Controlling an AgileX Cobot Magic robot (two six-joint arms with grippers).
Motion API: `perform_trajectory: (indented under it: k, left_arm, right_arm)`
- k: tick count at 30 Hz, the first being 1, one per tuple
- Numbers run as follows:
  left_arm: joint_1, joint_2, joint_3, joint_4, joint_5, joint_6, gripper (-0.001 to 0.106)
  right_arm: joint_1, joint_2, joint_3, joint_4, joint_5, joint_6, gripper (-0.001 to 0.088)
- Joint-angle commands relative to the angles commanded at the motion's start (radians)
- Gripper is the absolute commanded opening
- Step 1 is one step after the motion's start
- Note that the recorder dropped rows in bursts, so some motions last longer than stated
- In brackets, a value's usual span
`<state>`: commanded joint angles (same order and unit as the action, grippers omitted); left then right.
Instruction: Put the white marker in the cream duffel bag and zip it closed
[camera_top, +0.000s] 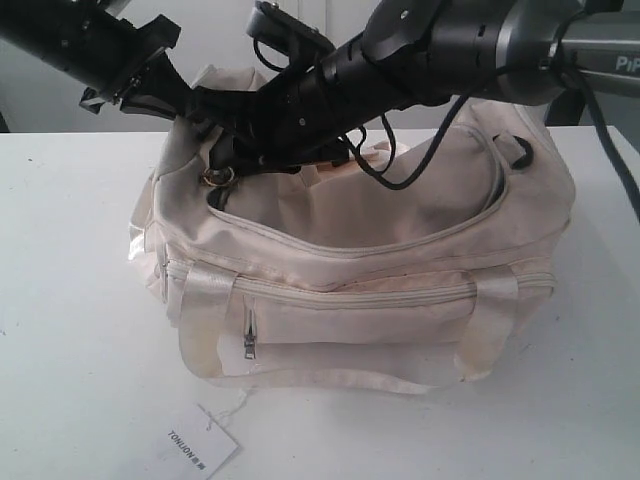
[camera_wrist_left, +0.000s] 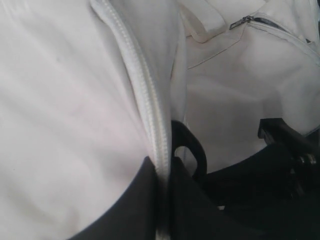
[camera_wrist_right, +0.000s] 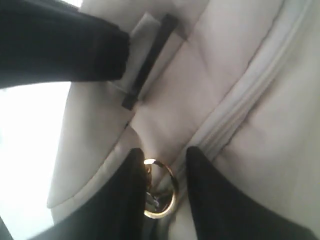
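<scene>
The cream duffel bag (camera_top: 400, 330) lies on the white table (camera_top: 70, 300) with its curved top flap unzipped and the mouth gaping. The white marker is out of view. Both arms meet at the bag's left end. My left gripper (camera_wrist_left: 161, 165) is shut on the bag's zipper edge (camera_wrist_left: 145, 90), which runs straight between its dark fingers. My right gripper (camera_wrist_right: 164, 152) stands open over the bag's end. The gold keychain ring (camera_wrist_right: 174, 192) hangs between its two fingers, against one and apart from the other. The same ring (camera_top: 218, 177) shows below the arms in the exterior view.
A white paper tag (camera_top: 200, 445) printed TONIJON lies on the table in front of the bag. The front pocket's zip pull (camera_top: 249, 345) hangs at the left. A black strap ring (camera_wrist_right: 150, 60) sits just beyond the right gripper. Black cables loop over the open mouth.
</scene>
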<state>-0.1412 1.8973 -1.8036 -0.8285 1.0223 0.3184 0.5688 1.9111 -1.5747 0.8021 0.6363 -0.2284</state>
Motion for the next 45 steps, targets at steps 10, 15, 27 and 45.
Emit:
perform_trajectory:
  k: [10, 15, 27, 45]
  left_arm:
    - [0.000, 0.000, 0.000, 0.010, -0.006, 0.003, 0.000]
    - [0.000, 0.000, 0.000, 0.030, -0.006, 0.003, 0.000]
    - [0.000, 0.000, 0.000, 0.030, -0.029, 0.003, 0.000]
    - [0.000, 0.000, 0.000, 0.030, -0.047, 0.003, 0.000]
  right_arm:
    - [0.000, -0.012, 0.000, 0.000, 0.021, -0.033, 0.0000]
    - [0.000, -0.049, 0.000, 0.000, 0.028, -0.033, 0.0000]
    - [0.000, -0.096, 0.000, 0.000, 0.189, -0.033, 0.0000]
    - [0.000, -0.096, 0.000, -0.025, 0.477, -0.035, 0.0000]
